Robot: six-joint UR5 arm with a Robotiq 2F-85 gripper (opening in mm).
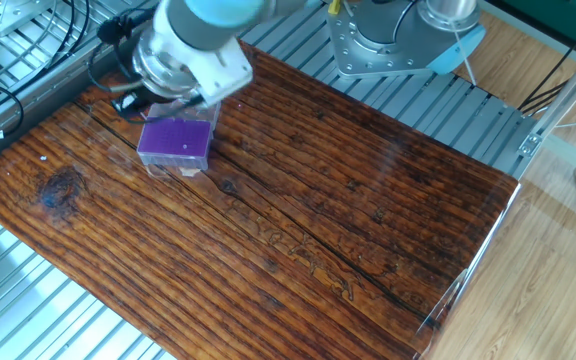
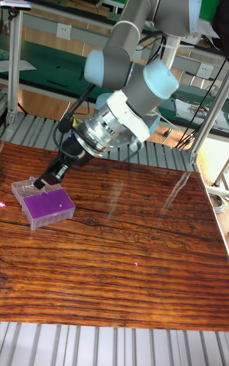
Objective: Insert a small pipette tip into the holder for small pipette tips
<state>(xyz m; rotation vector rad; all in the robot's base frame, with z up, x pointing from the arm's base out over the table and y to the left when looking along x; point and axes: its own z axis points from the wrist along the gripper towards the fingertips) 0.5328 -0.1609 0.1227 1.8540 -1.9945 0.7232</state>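
The holder for small pipette tips (image 1: 175, 140) (image 2: 49, 205) is a clear box with a purple holed top, standing at the far left of the wooden board. A tiny white dot (image 2: 59, 206) shows on the purple plate; it may be a small pipette tip, but it is too small to tell. My gripper (image 1: 131, 100) (image 2: 52, 174) hangs tilted just above and behind the holder, apart from it. Its dark fingers are shut, with nothing between them. A clear lid part (image 2: 24, 185) lies beside the holder under the fingers.
The wooden board (image 1: 318, 220) lies on a slotted aluminium table (image 1: 58, 310). The arm's metal base (image 1: 383, 45) stands at the back. Black cables (image 1: 28, 60) run along the far left. The board's right edge (image 1: 478, 250) drops to the floor.
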